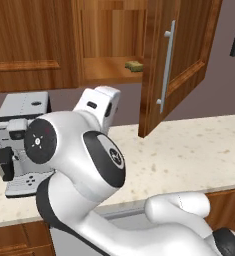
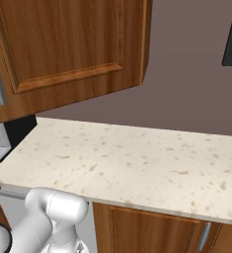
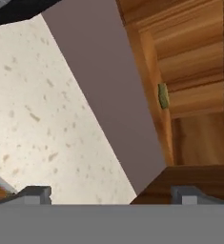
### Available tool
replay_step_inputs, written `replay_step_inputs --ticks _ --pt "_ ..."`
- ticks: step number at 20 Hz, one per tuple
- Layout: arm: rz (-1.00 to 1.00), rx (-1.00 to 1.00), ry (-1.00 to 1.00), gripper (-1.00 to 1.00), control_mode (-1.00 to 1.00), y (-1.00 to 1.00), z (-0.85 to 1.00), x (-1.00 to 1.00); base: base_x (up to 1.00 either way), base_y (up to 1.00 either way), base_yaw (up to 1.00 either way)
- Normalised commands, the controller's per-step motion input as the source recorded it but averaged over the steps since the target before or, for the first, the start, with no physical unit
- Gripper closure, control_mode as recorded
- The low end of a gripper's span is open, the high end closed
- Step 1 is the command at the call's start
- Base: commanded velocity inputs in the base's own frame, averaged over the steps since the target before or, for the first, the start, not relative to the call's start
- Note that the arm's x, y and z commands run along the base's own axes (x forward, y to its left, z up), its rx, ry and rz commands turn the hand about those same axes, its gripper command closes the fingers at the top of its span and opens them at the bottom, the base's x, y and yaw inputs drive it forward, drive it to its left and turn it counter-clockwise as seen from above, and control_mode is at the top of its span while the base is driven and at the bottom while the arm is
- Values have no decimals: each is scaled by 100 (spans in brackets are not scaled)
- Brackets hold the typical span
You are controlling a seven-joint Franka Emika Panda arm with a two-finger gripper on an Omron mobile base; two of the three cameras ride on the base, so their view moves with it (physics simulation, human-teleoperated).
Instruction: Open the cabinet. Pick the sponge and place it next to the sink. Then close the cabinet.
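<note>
Standing open, cabinet of reddish-brown wood up on the wall, door swung out toward the camera over the counter, long vertical silver bar handle on its face. Lying flat on the lighter wood shelf inside, near the front edge on the right, just beside the open door: sponge, small yellowish-olive block, also visible from the hand view as a thin green sliver at the shelf edge, that view rolled sideways. Gripper released, jaws spread wide, nothing between them, dark fingertips poking up at the bottom of the hand view, well apart from sponge, aimed at the wall and counter below the cabinet. Speckled beige countertop below, mauve wall behind. Silver and black coffee machine on the counter at left in the left base view, partly behind the white arm. Lower wooden cabinet fronts under the counter in the right base view.
</note>
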Motion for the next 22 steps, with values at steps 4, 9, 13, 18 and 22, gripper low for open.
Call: replay_step_inputs --ticks 4,9,13,18,22 --pt "0 -32 20 -100 -100 -10 5 5 0 0 0" --pt "0 -25 11 -100 -100 3 10 23 0 0 0" --pt "0 -23 11 -100 -100 10 10 32 0 0 0" --pt "0 -27 7 -100 -100 0 0 46 0 0 0" --pt "-3 -22 4 -100 -100 -8 0 22 0 0 0"
